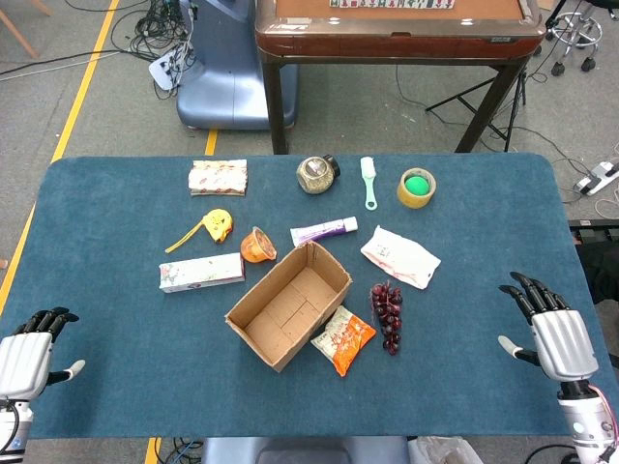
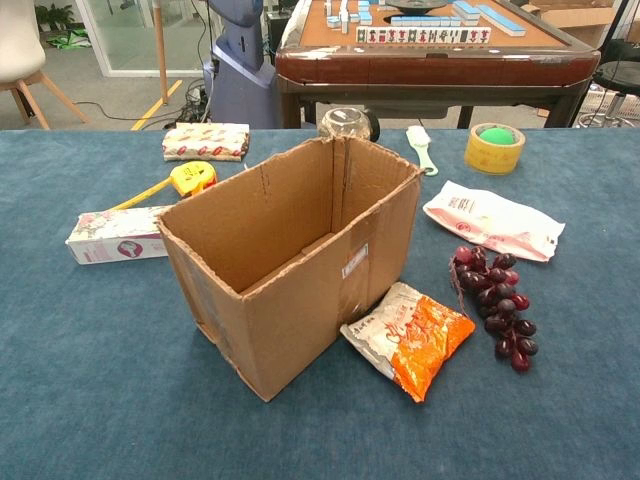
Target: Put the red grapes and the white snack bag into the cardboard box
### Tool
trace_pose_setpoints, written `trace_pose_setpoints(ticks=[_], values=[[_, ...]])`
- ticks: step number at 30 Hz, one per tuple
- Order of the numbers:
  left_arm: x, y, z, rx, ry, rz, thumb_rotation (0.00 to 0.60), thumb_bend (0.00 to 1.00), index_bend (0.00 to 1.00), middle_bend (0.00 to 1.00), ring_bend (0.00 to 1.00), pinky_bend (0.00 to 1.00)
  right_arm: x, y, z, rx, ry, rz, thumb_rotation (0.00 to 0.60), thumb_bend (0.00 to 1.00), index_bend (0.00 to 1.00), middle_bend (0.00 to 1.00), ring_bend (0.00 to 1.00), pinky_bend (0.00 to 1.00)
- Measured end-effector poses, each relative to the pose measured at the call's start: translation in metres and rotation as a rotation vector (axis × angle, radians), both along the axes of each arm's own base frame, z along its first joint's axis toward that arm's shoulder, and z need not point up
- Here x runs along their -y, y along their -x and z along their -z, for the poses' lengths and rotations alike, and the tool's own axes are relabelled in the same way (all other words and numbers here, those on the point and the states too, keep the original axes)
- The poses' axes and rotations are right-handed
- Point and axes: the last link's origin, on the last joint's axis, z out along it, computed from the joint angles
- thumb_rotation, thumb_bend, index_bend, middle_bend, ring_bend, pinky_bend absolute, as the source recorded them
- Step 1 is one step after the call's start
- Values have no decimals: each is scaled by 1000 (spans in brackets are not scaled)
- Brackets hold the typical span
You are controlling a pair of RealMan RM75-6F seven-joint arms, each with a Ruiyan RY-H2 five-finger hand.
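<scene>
Both your hands hang open and empty: left hand [image 1: 27,356] near-left, right hand [image 1: 555,333] near-right. Dark red grapes [image 1: 388,314] and white snack bag [image 1: 399,257] lie right of the open brown cardboard box [image 1: 287,304].

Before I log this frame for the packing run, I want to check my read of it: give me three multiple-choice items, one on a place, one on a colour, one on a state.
1. Where do the red grapes lie relative to the cardboard box?
A. Inside it
B. On the table to its right in the head view
C. Behind it by the tape roll

2. What colour is the ball sitting in the tape roll?
A. Green
B. Red
C. Blue

3. What is the state of the right hand?
A. Holding the white snack bag
B. Pressing on the box
C. Open, holding nothing

Answers:
1 B, the bunch rests on the blue cloth beside the box.
2 A, a green ball shows inside the yellow ring.
3 C, its fingers are apart near the table's edge, far from the bag.
</scene>
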Motion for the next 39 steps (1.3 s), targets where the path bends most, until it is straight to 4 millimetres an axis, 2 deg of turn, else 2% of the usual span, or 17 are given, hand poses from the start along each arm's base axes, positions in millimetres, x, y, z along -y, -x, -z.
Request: trace_pose_setpoints(ticks=[10, 16, 23, 32, 39], values=[[1, 0, -4, -12, -9, -11, 600, 55, 327, 254, 209, 363, 5, 0, 4, -4, -12, 6, 600, 0, 240, 160, 151, 337], [1, 0, -5, -26, -13, -16, 600, 56, 331, 254, 209, 363, 15, -6, 10, -29, -45, -35, 600, 0, 240, 164, 150, 297], [2, -1, -7, -41, -14, -26, 600, 56, 353, 254, 209, 363, 36, -20, 22, -153, -134, -113, 600, 0, 240, 163, 135, 212], [2, -1, -11, -90, -22, -36, 600, 55, 364, 254, 209, 363, 75, -47, 43, -271, -250, -225, 600, 0, 239, 172, 134, 205], [2, -1, -12, -106, -18, -46, 600, 55, 379, 254, 209, 363, 87, -57, 60, -369, -313, -276, 600, 0, 239, 172, 134, 205]])
